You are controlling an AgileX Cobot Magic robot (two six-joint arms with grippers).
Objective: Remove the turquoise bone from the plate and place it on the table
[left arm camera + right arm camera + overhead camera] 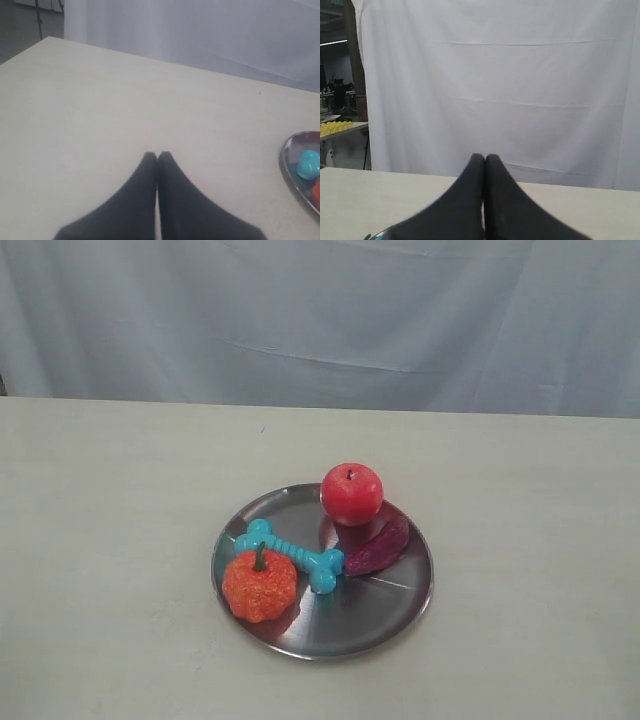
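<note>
You are looking at the turquoise bone (289,555) lying flat on the plate (400,610), running slantwise from the plate's left rim toward its middle, so it is not yet sitting on the tabletop (100,540). An orange pumpkin toy (260,585) is resting on the plate's near-left part and is pressing against the bone's ribbed shaft. A red apple (351,493) is standing upright at the plate's far rim. A dark purple piece (377,547), too vague to name more exactly, is lying on the plate between the apple and the bone's inner knobbed end, just beside that end. Your left end effector (158,156) is hovering over bare tabletop well apart from the plate, with its two black fingers (140,200) pressed together at the tips and nothing between them. In its wrist view you are seeing only a slice of the plate's rim (286,160), with one knob of the bone (308,164) and a sliver of the orange toy (316,192) inside it. Your right end effector (485,157) is likewise closed and empty, its fingers (465,205) meeting along their length. It is pointing across the tabletop toward a white curtain (520,90) hanging beyond the plate's far side.
</note>
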